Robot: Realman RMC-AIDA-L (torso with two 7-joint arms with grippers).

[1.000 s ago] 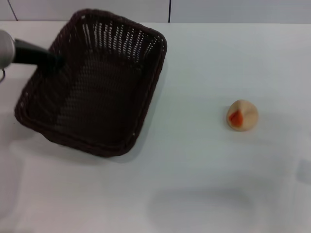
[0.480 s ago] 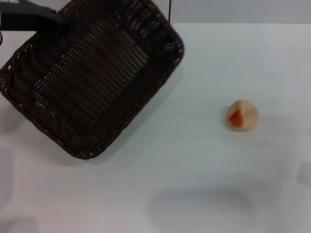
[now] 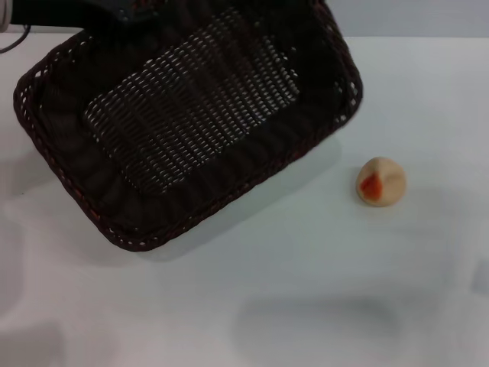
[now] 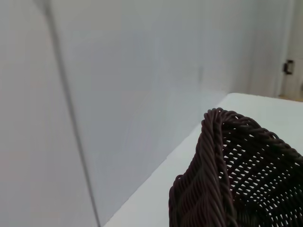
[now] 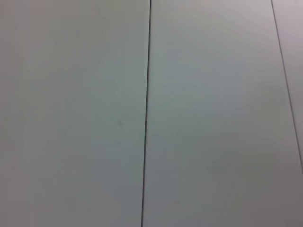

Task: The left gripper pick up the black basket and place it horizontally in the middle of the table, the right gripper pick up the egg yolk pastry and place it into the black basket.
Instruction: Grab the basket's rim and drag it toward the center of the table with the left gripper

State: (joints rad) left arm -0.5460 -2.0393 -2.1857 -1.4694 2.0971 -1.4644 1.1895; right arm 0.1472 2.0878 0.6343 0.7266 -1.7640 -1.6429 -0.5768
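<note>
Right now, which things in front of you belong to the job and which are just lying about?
Part of the job:
- black basket, lifted and tilted over the table
- left gripper, at the basket's far rim
- egg yolk pastry, alone on the table to the basket's right

Just lying about:
- nothing visible; only the wall behind

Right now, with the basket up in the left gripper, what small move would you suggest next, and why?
Probably a slight further swing toward the middle of the table, levelling the black basket before lowering it. It hangs tilted, held at its far rim by the left gripper, and its near corner casts a shadow, so it seems airborne. The egg yolk pastry sits apart on its right, leaving room.
</note>
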